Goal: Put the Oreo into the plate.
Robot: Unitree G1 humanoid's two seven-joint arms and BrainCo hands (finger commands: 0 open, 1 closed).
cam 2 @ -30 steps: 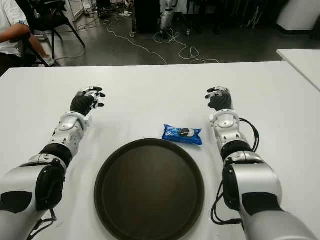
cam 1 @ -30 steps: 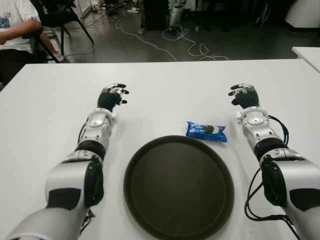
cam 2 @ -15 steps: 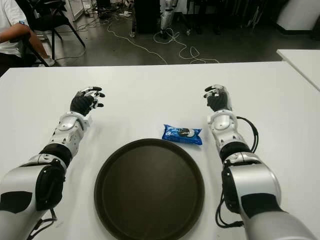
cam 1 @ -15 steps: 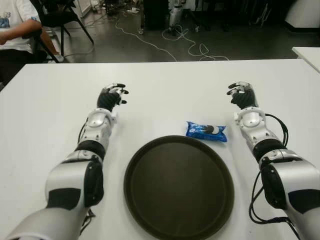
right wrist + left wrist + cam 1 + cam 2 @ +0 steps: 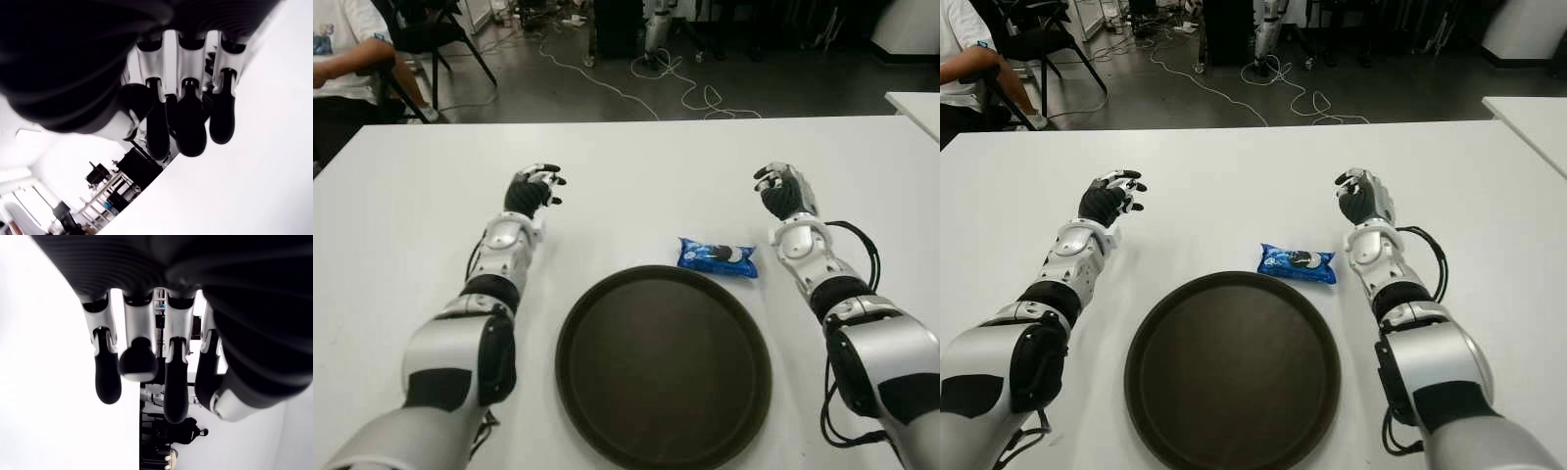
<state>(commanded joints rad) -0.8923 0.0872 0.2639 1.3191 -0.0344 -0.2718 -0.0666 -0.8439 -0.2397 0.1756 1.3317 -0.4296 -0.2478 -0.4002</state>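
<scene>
The Oreo (image 5: 718,257) is a blue packet lying flat on the white table (image 5: 636,176), just beyond the far right rim of the plate. The plate (image 5: 663,364) is dark, round and holds nothing. My right hand (image 5: 780,188) hovers to the right of the Oreo and a little farther back, a short gap away. Its fingers (image 5: 188,128) are loosely spread and hold nothing. My left hand (image 5: 535,186) shows left of the plate and farther back, with its fingers (image 5: 139,363) relaxed and empty too.
A person in a white shirt (image 5: 340,47) sits by a chair (image 5: 433,31) beyond the table's far left corner. Cables (image 5: 651,83) trail over the floor behind the table. A second white table's corner (image 5: 915,104) shows at the right.
My right hand has shifted slightly left, toward the Oreo, and turned inward a little. The left hand, the Oreo and the plate have not moved.
</scene>
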